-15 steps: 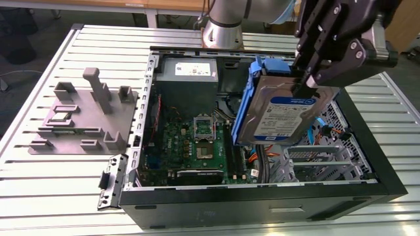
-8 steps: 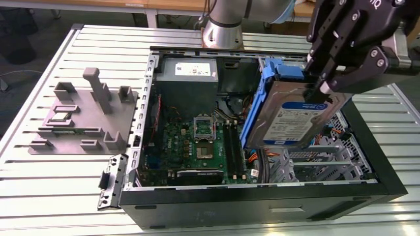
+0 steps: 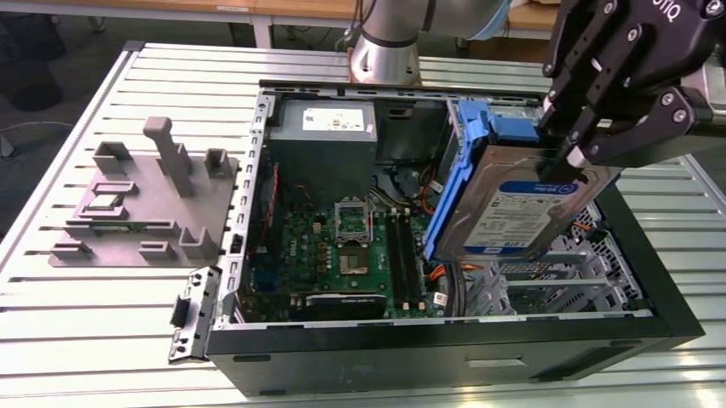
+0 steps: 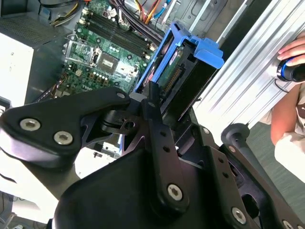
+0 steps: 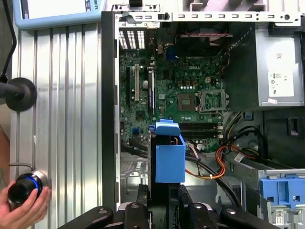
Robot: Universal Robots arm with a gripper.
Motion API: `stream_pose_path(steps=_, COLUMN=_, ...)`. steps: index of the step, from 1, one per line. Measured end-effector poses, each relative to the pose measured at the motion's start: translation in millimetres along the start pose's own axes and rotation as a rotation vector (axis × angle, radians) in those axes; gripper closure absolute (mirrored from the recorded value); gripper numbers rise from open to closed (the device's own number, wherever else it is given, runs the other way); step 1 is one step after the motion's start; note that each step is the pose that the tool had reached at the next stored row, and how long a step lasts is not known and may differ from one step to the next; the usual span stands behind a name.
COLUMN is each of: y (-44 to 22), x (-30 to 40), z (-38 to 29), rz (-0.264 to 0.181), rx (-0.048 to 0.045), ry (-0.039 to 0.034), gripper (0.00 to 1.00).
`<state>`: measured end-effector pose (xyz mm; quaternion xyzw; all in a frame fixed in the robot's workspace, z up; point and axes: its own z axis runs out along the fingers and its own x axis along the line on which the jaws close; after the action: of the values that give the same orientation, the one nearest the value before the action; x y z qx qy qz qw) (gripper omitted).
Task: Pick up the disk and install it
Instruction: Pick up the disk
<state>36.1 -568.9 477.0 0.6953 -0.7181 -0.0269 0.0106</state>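
My gripper (image 3: 564, 159) is shut on the disk (image 3: 516, 212), a silver drive with a blue-and-white label clipped in a blue carrier frame. It holds the disk tilted on edge above the open computer case (image 3: 454, 348), over the drive cage (image 3: 545, 285) at the exterior view's right. In the second wrist view the disk (image 4: 183, 67) sticks out past the black fingers (image 4: 153, 107) toward the motherboard. In the first wrist view the carrier's blue end (image 5: 169, 157) hangs above the cables and the case floor.
Inside the case lie the green motherboard (image 3: 340, 246) and a grey power-supply box (image 3: 323, 127). A grey fixture (image 3: 142, 204) stands on the slatted table at the exterior view's left. Another blue bracket (image 5: 281, 188) sits in the case. A person's hand (image 5: 19, 212) holds a knob beside the case.
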Motion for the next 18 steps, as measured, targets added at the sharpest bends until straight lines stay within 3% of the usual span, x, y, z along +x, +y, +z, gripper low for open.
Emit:
stream_pose_path(steps=7, y=-19.1, x=0.6, z=-0.8, rz=0.000, rx=-0.0051, ry=0.0001, gripper=0.65)
stream_pose_path(steps=18, y=-39.9, x=5.3, z=0.0, rz=0.000, rx=-0.0061, ry=-0.0002, gripper=0.65)
